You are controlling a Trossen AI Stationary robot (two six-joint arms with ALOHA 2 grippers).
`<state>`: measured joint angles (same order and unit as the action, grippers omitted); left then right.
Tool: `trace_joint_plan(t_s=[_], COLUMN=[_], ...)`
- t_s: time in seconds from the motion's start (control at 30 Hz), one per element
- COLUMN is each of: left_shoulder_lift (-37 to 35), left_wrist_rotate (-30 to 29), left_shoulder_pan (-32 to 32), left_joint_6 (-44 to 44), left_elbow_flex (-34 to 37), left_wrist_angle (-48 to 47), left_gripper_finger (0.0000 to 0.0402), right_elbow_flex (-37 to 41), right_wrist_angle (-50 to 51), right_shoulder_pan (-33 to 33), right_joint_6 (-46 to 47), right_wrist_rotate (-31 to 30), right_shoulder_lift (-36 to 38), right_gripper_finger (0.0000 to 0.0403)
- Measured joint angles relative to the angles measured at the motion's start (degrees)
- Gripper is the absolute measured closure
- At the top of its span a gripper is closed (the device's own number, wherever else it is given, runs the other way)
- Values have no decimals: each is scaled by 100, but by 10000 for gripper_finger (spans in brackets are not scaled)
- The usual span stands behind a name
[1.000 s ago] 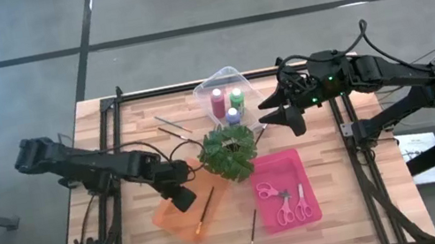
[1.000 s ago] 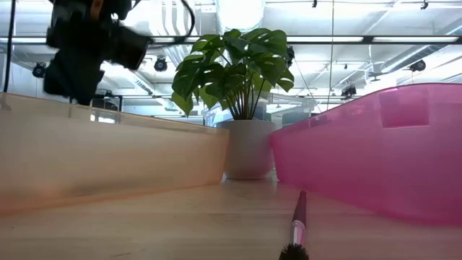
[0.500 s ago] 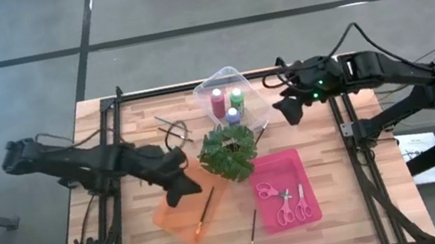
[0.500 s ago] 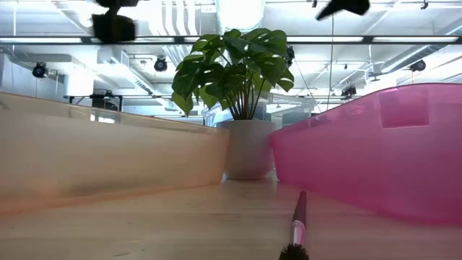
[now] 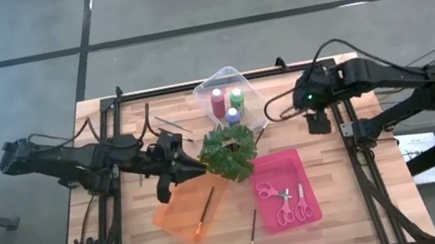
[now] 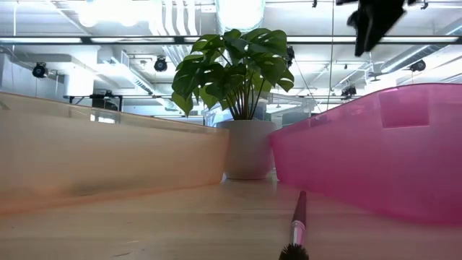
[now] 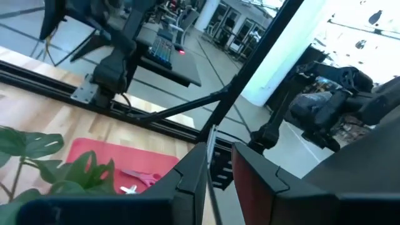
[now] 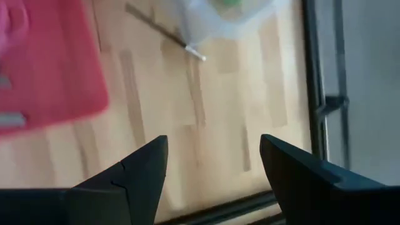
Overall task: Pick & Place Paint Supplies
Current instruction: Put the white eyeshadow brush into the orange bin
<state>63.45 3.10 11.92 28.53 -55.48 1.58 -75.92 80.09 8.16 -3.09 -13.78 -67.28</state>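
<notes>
My left gripper point(image 5: 179, 166) hangs above the table just left of the green plant point(image 5: 226, 152), tipped up toward the right. Its fingers point(image 7: 187, 181) stand almost together, and I cannot tell whether the thin dark line in the narrow gap is a brush or the frame behind. My right gripper point(image 5: 318, 122) is open and empty, pointing down over bare wood right of the clear tray point(image 5: 238, 73). That tray holds the maroon-pink point(image 5: 217, 101), green point(image 5: 237, 98) and blue-purple point(image 5: 233, 116) bottles. Pink scissors point(image 5: 285, 201) lie in the pink tray point(image 5: 289, 163). One brush point(image 5: 206, 209) lies in the orange tray.
More brushes lie on the wood: far left of the plant point(image 5: 171, 122), by the clear tray point(image 8: 164, 31), and near the front edge point(image 5: 253, 234), also in the low view point(image 6: 297, 224). Black rails point(image 5: 347, 131) run along both table sides.
My left gripper has risen from over the orange tray and gone toward the far edge, tipping up beside the plant; it has left the low view. My right gripper has drawn back from the clear tray toward the table's right edge and turned to point down.
</notes>
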Motion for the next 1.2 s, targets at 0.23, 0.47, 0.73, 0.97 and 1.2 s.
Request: trace_joint_plan(t_s=[0.23, 0.47, 0.73, 0.97, 1.2], left_shoulder_lift=[6, 4, 4, 4, 4], left_wrist_rotate=[-40, -82, -82, -82, -204], left_shoulder_pan=[0, 2, 2, 0, -2], left_joint_6=[-20, 311, 346, 506, 819], left_elbow_flex=[33, 31, -2, -11, -11], left_wrist_angle=[-38, -8, -6, 17, 21], left_gripper_finger=[317, 317, 317, 317, 317], right_elbow_flex=[1855, 3446, 4664, 5356, 5872], right_wrist_angle=[-2420, -4446, -5474, -6291, -7875], right_shoulder_pan=[199, 1030, 1685, 1681, 1764], right_joint_6=[-359, 2495, 6978, 11097, 12349], right_wrist_rotate=[401, 1005, 1516, 1194, 1408], right_shoulder_lift=[562, 1711, 2168, 1852, 1226], right_gripper_finger=[154, 154, 154, 154, 154])
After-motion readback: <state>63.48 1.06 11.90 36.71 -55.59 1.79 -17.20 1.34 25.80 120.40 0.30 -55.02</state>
